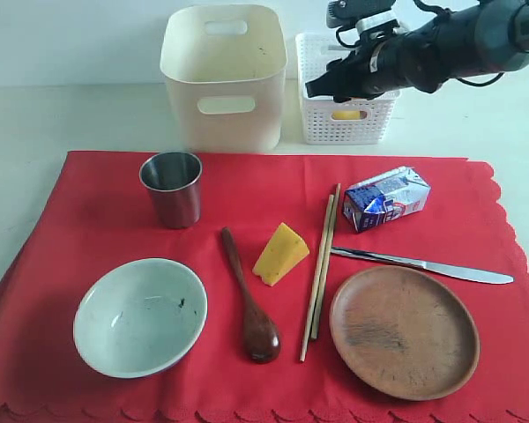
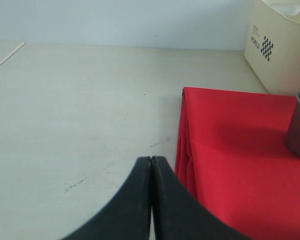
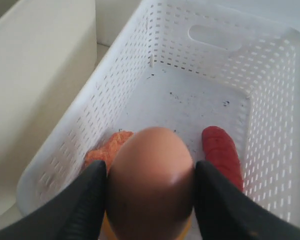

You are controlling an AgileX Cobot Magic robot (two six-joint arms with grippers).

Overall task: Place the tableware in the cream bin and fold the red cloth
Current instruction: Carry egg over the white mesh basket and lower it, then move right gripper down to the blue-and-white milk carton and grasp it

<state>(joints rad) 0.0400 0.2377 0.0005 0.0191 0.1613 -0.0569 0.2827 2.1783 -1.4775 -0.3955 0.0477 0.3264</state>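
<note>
The red cloth point(image 1: 88, 203) lies flat and spread open on the table, and all the tableware is on it. The steel cup point(image 1: 171, 189) stands upright toward the cloth's far left corner. The pale bowl point(image 1: 140, 316) sits near its front left corner. The dark wooden spoon point(image 1: 249, 304) and the chopsticks point(image 1: 320, 264) lie about in the cloth's middle. The metal knife point(image 1: 423, 264) and the round wooden plate point(image 1: 404, 331) are on its right part, the plate close to the front edge. A cheese wedge point(image 1: 280, 254) and a milk carton point(image 1: 385, 199) are on the cloth too.

The cream bin point(image 1: 238, 128) stands just behind the cloth's far edge, and the white lattice basket point(image 1: 322, 123) also.

The right gripper point(image 3: 150, 200) hangs over this basket, well behind the cloth, its fingers partly apart and clamped on a brown egg point(image 3: 151, 185). The left gripper point(image 2: 151, 165) is beside the cloth's left edge, its jaws pressed together with nothing between them.
</note>
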